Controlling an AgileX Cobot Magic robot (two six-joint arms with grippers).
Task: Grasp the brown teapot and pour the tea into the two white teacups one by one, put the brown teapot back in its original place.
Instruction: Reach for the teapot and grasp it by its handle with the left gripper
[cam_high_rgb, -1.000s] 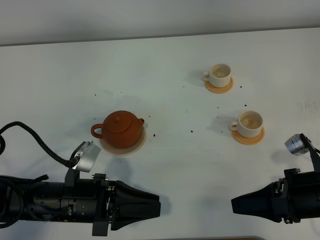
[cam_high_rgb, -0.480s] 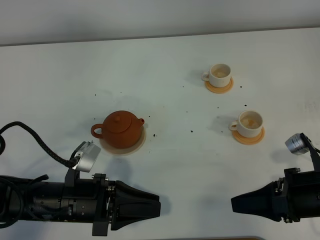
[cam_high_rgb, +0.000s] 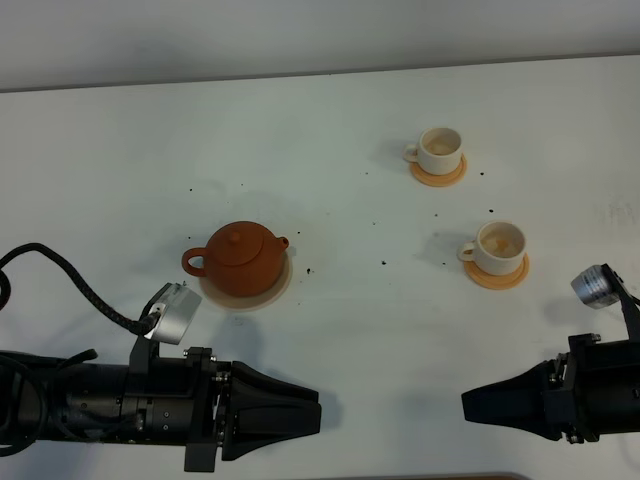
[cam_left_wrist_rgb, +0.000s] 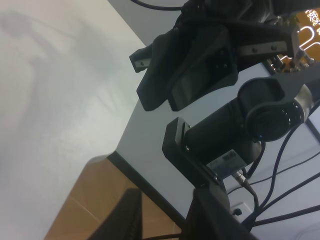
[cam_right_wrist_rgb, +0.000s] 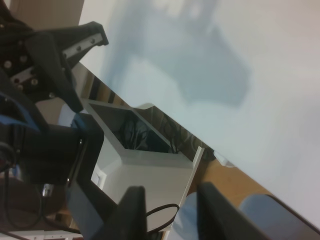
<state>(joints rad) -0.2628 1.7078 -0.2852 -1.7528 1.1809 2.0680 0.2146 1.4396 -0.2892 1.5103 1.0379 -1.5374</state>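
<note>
The brown teapot (cam_high_rgb: 240, 258) stands upright on its pale beige coaster (cam_high_rgb: 283, 283), left of centre. The two white teacups sit on orange-tan saucers at the right: the far one (cam_high_rgb: 441, 149) and the near one (cam_high_rgb: 500, 245), which shows a faint tan tint inside. No dark tea is visible. My left gripper (cam_high_rgb: 316, 417) lies low at the front left, pointing right, its fingers forming one part-open wedge, empty, well in front of the teapot. My right gripper (cam_high_rgb: 467, 408) lies at the front right, pointing left, also a part-open, empty wedge.
The white table (cam_high_rgb: 330, 110) carries small dark specks (cam_high_rgb: 385, 264) around the teapot and cups. Its front edge (cam_high_rgb: 400, 477) runs just below both arms. The left wrist view shows the right arm (cam_left_wrist_rgb: 200, 60) and its camera (cam_left_wrist_rgb: 260, 110) across the gap.
</note>
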